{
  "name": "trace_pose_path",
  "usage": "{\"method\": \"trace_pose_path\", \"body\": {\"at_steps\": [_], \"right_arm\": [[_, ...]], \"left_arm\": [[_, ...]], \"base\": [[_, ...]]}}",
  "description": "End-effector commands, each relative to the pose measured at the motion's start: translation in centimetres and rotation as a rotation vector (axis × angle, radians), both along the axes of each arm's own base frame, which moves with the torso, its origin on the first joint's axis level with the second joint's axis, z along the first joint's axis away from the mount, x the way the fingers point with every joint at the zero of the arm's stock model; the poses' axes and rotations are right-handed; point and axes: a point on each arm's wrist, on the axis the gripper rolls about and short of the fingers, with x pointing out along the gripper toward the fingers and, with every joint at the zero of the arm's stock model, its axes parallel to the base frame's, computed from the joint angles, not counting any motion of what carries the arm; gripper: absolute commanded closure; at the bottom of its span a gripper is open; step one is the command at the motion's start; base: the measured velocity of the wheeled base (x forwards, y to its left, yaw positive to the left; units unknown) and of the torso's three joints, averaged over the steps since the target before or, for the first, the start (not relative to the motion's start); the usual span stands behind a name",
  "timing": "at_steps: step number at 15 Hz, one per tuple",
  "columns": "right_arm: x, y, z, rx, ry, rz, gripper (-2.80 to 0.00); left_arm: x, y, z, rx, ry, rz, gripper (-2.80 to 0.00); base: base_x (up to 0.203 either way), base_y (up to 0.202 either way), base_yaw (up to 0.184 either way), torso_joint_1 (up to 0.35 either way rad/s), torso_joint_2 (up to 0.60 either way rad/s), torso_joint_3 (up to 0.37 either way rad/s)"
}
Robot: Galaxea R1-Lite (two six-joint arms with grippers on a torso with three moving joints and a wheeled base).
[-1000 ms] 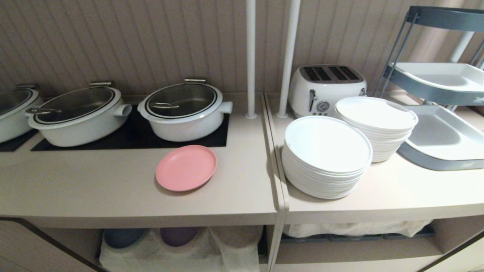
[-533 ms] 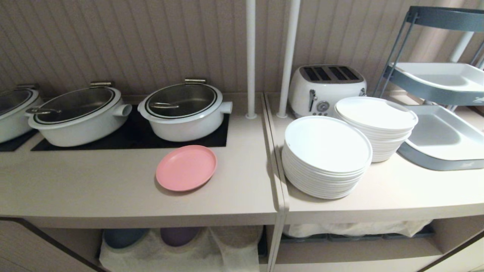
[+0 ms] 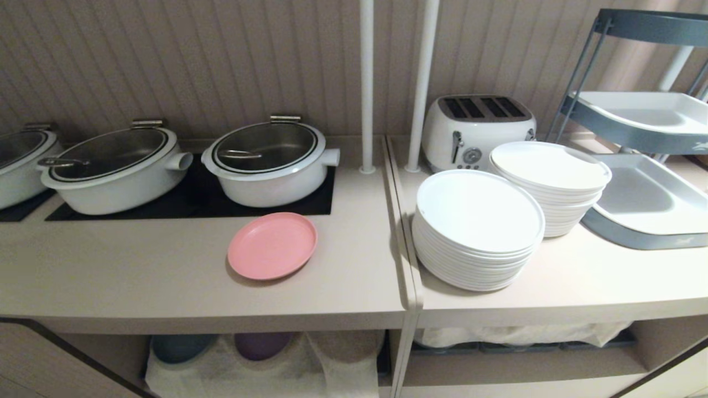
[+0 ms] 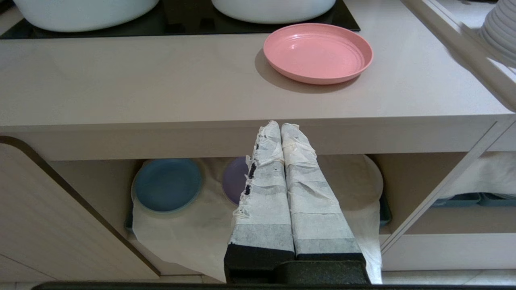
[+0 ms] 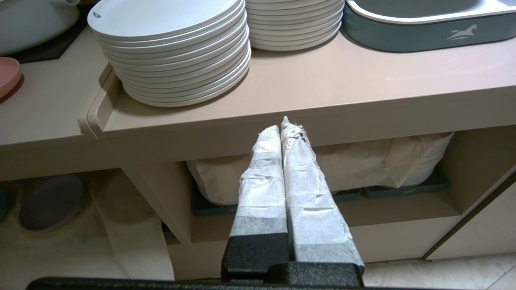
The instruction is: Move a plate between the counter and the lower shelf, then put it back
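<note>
The counter [image 3: 166, 276] runs long and beige, its black panels [image 3: 276, 204] along the back edge under white pots [image 3: 271, 166]. Below it the lower shelf [image 4: 100, 177] holds a draped white cloth [image 4: 189, 237] with a blue plate [image 4: 167, 184] and a purple plate [image 4: 234, 183] on top. The plate [image 3: 272, 245] — pink, flat, empty — sits near the counter's front edge, toward its right end. The left gripper [image 4: 281, 125] hangs before the front edge, fingers pressed together, holding nothing; the right gripper [image 5: 281, 128] — likewise closed and empty — is before the adjoining top.
</note>
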Motion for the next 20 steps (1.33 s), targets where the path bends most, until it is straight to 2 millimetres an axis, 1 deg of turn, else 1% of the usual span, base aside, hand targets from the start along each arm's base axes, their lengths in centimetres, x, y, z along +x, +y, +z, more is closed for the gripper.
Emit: {"method": "trace_pose_path", "body": {"at_steps": [1, 20], "right_arm": [[0.00, 0.00, 0.01, 0.001, -0.001, 0.000, 0.00], [0.00, 0.00, 0.01, 0.001, -0.001, 0.000, 0.00]], "left_arm": [[-0.02, 0.00, 0.00, 0.000, -0.003, 0.000, 0.00], [-0.02, 0.00, 0.00, 0.000, -0.003, 0.000, 0.00]], "base": [[0.000, 0.000, 0.000, 0.000, 0.00, 0.000], [0.000, 0.000, 0.000, 0.000, 0.00, 0.000]]}}
